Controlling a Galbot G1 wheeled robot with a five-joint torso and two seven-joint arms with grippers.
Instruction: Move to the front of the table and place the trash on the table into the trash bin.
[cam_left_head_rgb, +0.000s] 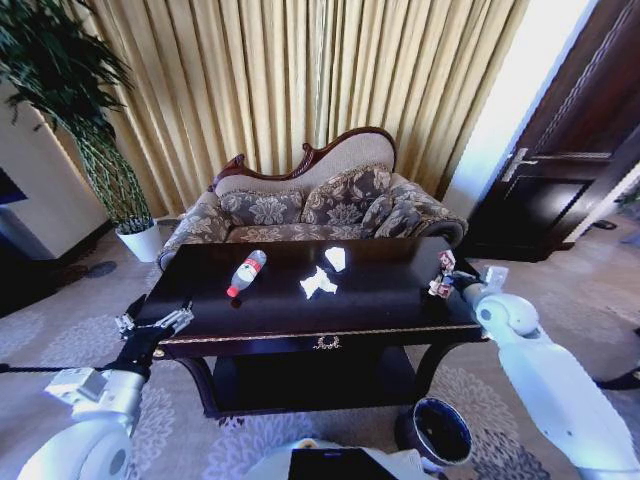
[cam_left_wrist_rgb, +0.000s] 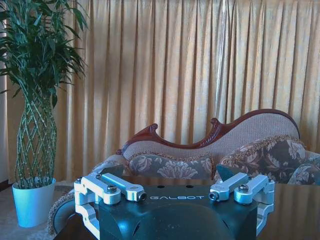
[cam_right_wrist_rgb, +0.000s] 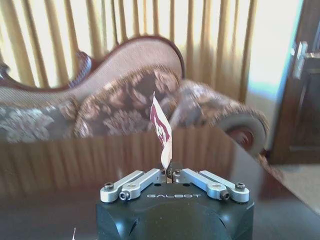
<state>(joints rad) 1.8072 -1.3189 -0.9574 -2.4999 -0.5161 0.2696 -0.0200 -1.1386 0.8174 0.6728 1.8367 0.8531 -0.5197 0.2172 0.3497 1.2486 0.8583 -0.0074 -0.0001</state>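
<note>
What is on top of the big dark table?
On the table lie a bottle and two white paper scraps. The right tool over its right edge pinches a wrapper. Anything beneath that tool is hidden.

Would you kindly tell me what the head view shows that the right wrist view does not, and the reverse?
Head view alone: the bottle and white paper scraps on the table, the trash bin on the carpet, the open left hand at the table's left edge. Right wrist view alone: that the right hand is shut on a red-and-white wrapper. Both: sofa, curtain, door.
</note>
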